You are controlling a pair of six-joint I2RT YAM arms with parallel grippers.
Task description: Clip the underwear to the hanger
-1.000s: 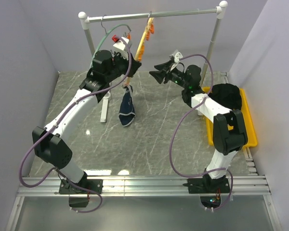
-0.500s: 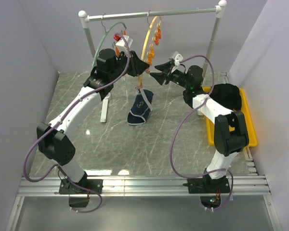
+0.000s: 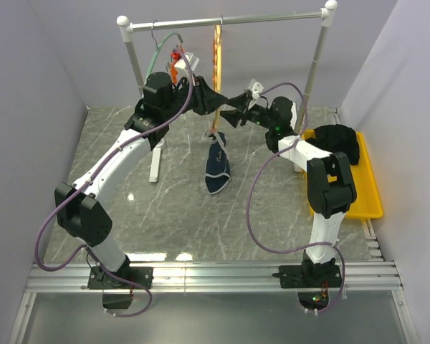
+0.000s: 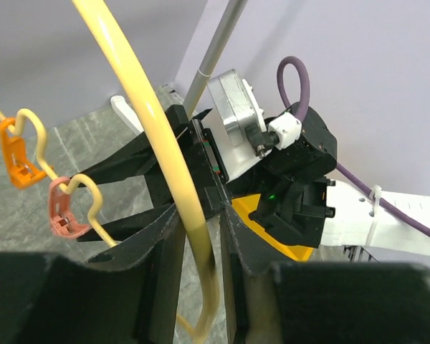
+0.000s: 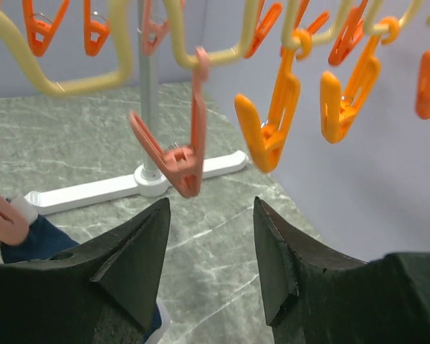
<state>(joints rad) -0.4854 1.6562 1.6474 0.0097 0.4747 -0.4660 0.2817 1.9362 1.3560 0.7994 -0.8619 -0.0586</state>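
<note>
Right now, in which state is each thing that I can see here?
underwear, hanging from one hanger clip
yellow hanger, hooked on the rail
green hanger, hooked on the rail
left gripper, jaws around the yellow hanger's arc, grip unclear
right gripper, open, empty
salmon clip, shut, empty, above the right gripper
black clothing pile, lying in the yellow tray

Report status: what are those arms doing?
Left gripper straddles hanger, grip unclear. Right gripper open, facing clips. Underwear dangles from hanger. Grippers nose to nose.
</note>
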